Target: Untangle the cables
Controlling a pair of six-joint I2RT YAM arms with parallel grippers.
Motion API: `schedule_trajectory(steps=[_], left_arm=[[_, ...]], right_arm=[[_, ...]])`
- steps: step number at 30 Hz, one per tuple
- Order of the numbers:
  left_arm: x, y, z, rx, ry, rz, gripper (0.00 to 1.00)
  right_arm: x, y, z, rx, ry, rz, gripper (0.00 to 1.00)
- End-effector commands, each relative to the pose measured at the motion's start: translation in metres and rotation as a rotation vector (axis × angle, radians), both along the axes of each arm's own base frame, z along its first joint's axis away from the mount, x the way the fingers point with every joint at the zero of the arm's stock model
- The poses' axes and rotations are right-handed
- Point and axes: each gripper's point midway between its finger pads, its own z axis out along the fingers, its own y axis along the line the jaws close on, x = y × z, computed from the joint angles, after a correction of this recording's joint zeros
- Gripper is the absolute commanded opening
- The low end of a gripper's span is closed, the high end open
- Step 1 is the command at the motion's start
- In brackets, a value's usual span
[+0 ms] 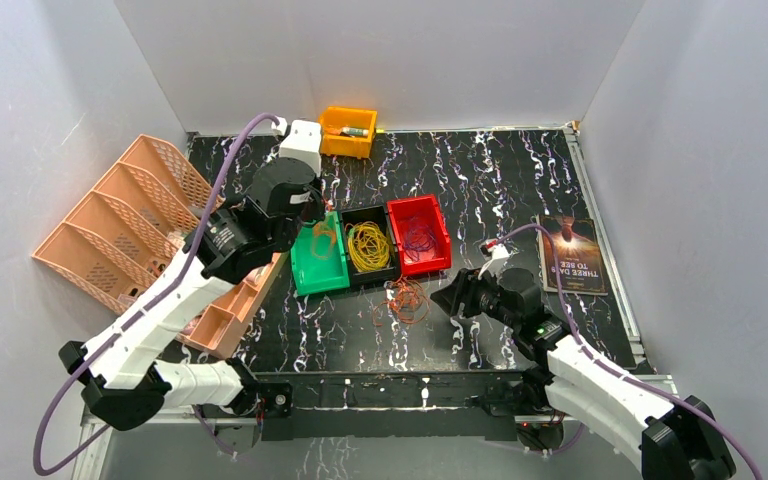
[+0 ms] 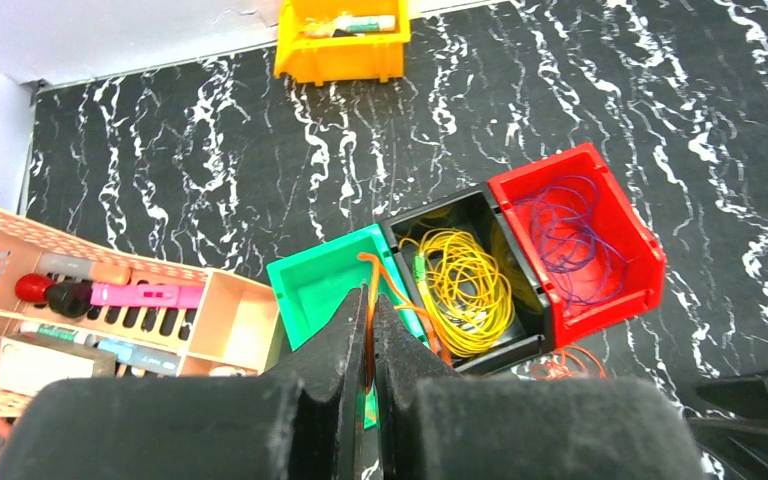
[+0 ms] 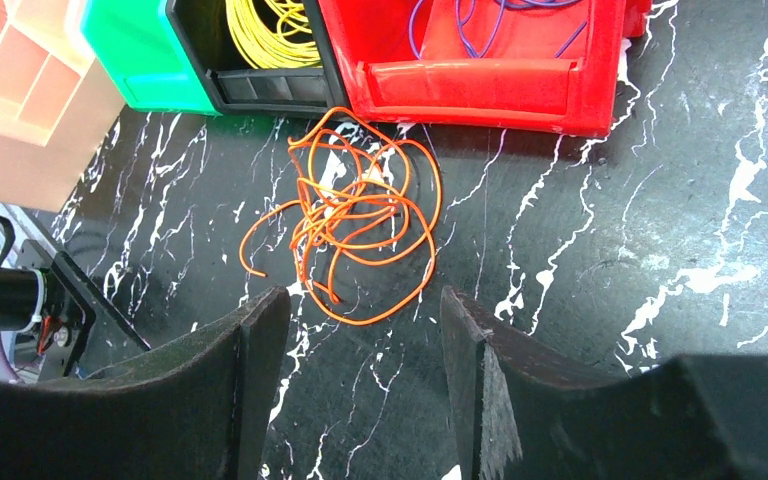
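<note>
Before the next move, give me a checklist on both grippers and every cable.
1. Left gripper shut on orange strand over green bin: ok.
2. Right gripper open and empty: ok.
3. Orange tangle in a bin: not ok, it lies on the table before the bins.
4. Yellow cable in black bin: ok.
5. Purple cable in red bin: ok.
6. Held strand free of the tangle: cannot tell.

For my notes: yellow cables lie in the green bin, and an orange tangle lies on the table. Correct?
The yellow cables lie in the black bin, not the green bin, as the left wrist view shows; the orange tangle is as stated.
</note>
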Motion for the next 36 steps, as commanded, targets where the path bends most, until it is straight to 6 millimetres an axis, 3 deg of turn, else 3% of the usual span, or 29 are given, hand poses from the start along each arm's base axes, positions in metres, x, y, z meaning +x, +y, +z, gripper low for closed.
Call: schedule_trajectory(steps=[1,26,36], left_arm=[[0.007,0.014,-0.011,0.019,0.035,0.038,0.00],[0.047,0.038,-0.096,-0.050,0.226,0.050,0.00],[0.052,0.034,-0.112,-0.059,0.266,0.033,0.00]], right_arm=[[0.006,0.002,0.012,0.003,-0.046,-0.002,0.66],[0.006,-0.001,0.006,-0.009,-0.033,-0.010,0.66],[0.005,-0.004,0.004,-0.016,-0.036,-0.024,0.67]])
